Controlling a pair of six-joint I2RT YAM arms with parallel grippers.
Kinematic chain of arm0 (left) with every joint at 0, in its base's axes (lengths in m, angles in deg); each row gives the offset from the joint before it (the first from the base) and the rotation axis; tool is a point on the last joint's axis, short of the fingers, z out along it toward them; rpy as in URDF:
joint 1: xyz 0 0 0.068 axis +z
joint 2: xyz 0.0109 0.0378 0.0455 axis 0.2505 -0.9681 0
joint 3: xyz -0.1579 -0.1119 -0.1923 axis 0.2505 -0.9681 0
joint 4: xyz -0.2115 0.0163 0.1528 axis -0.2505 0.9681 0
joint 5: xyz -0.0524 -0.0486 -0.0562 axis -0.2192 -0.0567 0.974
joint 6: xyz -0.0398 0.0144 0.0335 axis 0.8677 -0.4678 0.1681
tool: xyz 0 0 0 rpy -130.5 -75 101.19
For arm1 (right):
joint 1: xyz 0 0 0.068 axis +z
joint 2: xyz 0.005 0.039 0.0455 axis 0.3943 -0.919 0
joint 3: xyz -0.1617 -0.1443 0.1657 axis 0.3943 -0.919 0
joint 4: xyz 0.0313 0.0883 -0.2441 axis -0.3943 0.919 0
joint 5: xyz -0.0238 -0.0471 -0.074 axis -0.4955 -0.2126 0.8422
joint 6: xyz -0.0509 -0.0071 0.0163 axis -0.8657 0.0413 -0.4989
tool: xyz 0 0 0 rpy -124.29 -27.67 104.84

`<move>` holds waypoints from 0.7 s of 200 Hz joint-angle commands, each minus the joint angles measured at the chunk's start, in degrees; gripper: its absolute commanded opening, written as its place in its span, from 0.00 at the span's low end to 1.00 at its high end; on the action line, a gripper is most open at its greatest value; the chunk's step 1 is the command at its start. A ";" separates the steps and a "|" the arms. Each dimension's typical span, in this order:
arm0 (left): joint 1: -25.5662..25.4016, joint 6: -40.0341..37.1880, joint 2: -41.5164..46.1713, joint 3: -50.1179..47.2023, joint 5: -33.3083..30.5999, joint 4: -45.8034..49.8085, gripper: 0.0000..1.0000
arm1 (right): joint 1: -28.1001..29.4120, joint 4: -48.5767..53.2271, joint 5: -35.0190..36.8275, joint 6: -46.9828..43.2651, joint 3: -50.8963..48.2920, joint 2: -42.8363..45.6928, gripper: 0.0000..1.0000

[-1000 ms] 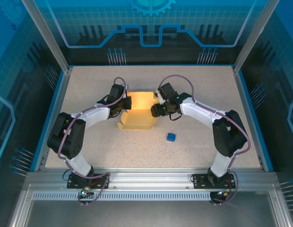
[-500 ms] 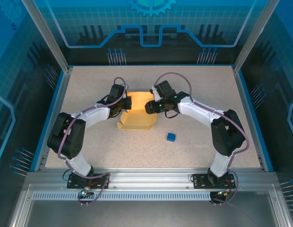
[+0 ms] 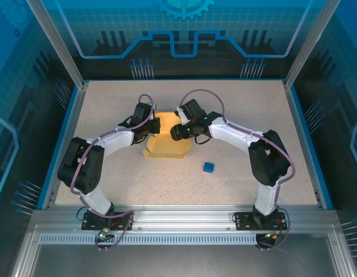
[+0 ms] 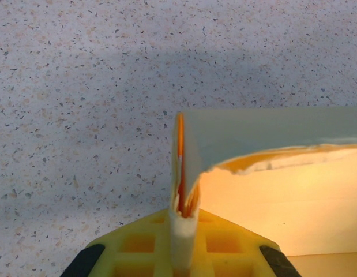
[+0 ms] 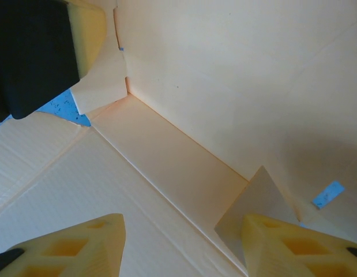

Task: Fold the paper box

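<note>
Anchoring seems the reason: our left hand (image 4: 183, 226) is clamped on a raised wall of the paper box (image 3: 166, 143), mid-surface (image 3: 241, 109), probably keeping it upright. Our right hand (image 5: 181, 245) hovers over the box's inner floor, fingers apart, ready to press a flap.

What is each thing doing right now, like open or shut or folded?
paper box, partly folded, one wall standing up
left tool, shut on the paper box's raised wall
right tool, open, over the inside of the paper box
blue cube, lying by itself, apart from the paper box
</note>
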 commanded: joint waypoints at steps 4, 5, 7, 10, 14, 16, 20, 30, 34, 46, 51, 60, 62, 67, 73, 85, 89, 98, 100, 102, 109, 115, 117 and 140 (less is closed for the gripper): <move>-0.33 -0.37 1.81 0.29 0.88 -0.53 0.02 | 0.20 1.33 0.81 -2.63 1.67 0.82 0.56; -0.33 -0.37 1.81 0.29 0.90 -0.53 0.03 | 0.21 1.39 0.84 -2.71 1.64 0.90 0.56; -0.33 -0.38 1.80 0.29 0.85 -0.45 0.03 | 0.16 1.50 0.93 -2.81 1.65 1.05 0.56; -0.33 -0.38 1.80 0.27 0.83 -0.45 0.03 | 0.13 1.72 1.11 -3.02 1.64 1.30 0.56; -0.33 -0.38 1.80 0.29 0.83 -0.48 0.03 | 0.05 1.94 1.36 -3.34 1.58 1.60 0.56; -0.33 -0.36 1.74 0.29 0.83 -0.48 0.03 | 0.04 2.14 1.43 -3.54 1.59 1.64 0.55; -0.33 -0.38 1.76 0.29 0.83 -0.45 0.03 | -0.04 2.45 1.61 -3.80 1.56 1.96 0.55; -0.33 -0.46 1.57 0.29 0.92 -0.52 0.03 | -0.24 3.23 1.90 -4.63 1.56 2.72 0.56; -0.33 -0.42 1.54 0.37 0.92 -0.48 0.03 | -0.30 3.61 1.99 -5.00 1.61 3.01 0.56; -0.33 -0.40 1.41 0.38 0.91 -0.46 0.03 | -0.49 4.47 2.25 -6.11 1.62 3.94 0.56; -0.32 -0.44 1.41 0.38 0.92 -0.42 0.03 | -0.64 4.84 2.28 -6.56 1.62 4.34 0.56; -0.32 -0.45 1.36 0.38 0.92 -0.38 0.03 | -0.82 5.56 2.36 -7.31 1.73 5.00 0.56; -0.29 -0.42 1.36 0.38 0.92 -0.39 0.03 | -0.88 5.71 2.36 -7.47 1.80 5.24 0.56; -0.33 -0.44 1.37 0.45 0.92 -0.38 0.03 | -1.07 6.11 2.45 -7.84 1.88 5.62 0.56; -0.32 -0.42 1.28 0.51 0.92 -0.37 0.03 | -1.17 6.55 2.54 -8.26 1.97 6.13 0.56; -0.33 -0.44 1.19 0.69 0.92 -0.28 0.03 | -1.58 7.38 2.46 -9.11 2.22 7.14 0.56; -0.33 -0.45 1.10 0.69 0.99 -0.35 0.03 | -1.73 7.69 2.40 -9.44 2.31 7.58 0.56; -0.33 -0.46 1.01 0.76 1.03 -0.28 0.03 | -2.09 8.25 2.29 -10.07 2.48 8.43 0.56; -0.31 -0.40 1.01 0.81 1.01 -0.23 0.03 | -2.19 8.40 2.24 -10.21 2.52 8.56 0.56; -0.33 -0.38 1.01 0.93 1.03 -0.20 0.03 | -2.35 8.55 2.20 -10.37 2.51 8.79 0.56; -0.29 -0.45 1.01 0.98 1.02 -0.19 0.03 | -2.62 9.22 2.10 -11.04 2.74 9.42 0.56; -0.33 -0.41 1.01 1.00 1.12 -0.19 0.03 | -2.92 9.81 2.10 -11.75 2.92 9.96 0.56; -0.33 -0.45 0.99 1.04 1.17 -0.21 0.03 | -3.08 10.07 2.15 -11.95 2.98 10.17 0.56; -0.29 -0.46 0.97 1.43 1.36 0.22 0.03 | -5.06 12.16 2.89 -13.88 3.31 12.23 0.56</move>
